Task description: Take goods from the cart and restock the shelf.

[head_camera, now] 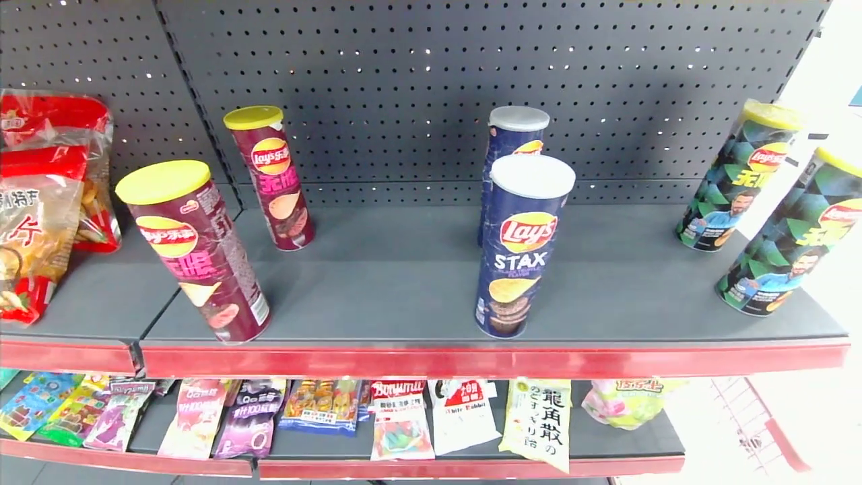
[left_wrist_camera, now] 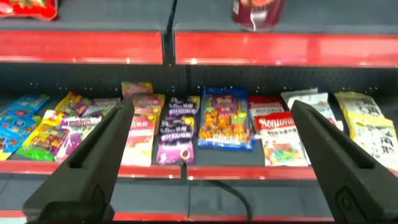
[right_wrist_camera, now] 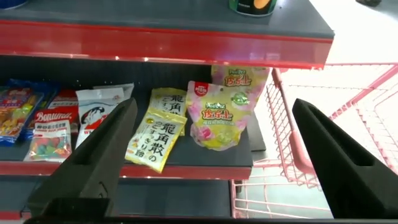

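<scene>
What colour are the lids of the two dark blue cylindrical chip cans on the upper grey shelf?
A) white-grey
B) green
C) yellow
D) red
A: the front dark blue chip can and the rear dark blue chip can both carry pale white-grey lids.

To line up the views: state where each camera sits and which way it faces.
Head: on the head, looking forward and down at cans on the top shelf.
Left wrist: low, facing the lower shelf and its bags; left gripper open in front.
Right wrist: low, facing that shelf's end and the cart; right gripper open in front.
Shared: the yellow bag shows in all three.
</scene>
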You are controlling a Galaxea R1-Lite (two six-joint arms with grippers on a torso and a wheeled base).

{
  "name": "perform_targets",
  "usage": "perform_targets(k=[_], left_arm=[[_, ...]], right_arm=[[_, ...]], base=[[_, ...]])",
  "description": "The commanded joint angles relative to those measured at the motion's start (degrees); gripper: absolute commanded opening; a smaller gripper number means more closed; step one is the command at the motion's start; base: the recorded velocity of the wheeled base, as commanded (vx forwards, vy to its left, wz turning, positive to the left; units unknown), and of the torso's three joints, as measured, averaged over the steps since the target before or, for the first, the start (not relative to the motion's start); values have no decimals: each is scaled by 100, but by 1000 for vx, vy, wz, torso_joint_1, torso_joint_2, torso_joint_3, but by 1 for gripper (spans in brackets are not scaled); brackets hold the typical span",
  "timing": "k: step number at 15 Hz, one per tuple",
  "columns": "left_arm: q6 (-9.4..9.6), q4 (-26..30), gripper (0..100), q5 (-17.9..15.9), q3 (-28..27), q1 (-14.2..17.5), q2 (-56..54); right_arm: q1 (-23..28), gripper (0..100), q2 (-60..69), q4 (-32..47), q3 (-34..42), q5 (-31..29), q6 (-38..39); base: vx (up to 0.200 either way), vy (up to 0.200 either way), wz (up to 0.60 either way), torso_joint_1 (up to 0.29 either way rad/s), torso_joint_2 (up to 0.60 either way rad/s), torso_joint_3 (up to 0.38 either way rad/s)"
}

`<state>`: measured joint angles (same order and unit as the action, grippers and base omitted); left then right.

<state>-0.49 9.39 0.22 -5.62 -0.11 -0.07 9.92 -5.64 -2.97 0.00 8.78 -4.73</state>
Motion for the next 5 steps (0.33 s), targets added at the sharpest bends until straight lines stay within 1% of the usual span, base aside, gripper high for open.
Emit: perform_targets(k=[1, 5], left_arm=[[-13, 2, 100, 4, -1, 2, 7], [-30, 2, 100, 4, -1, 2, 7]], right_arm=[[1, 100, 2, -1, 0, 1, -2], [1, 100, 2, -1, 0, 1, 25]], base=[[0, 0, 0, 0, 0, 0], [0, 0, 0, 0, 0, 0]])
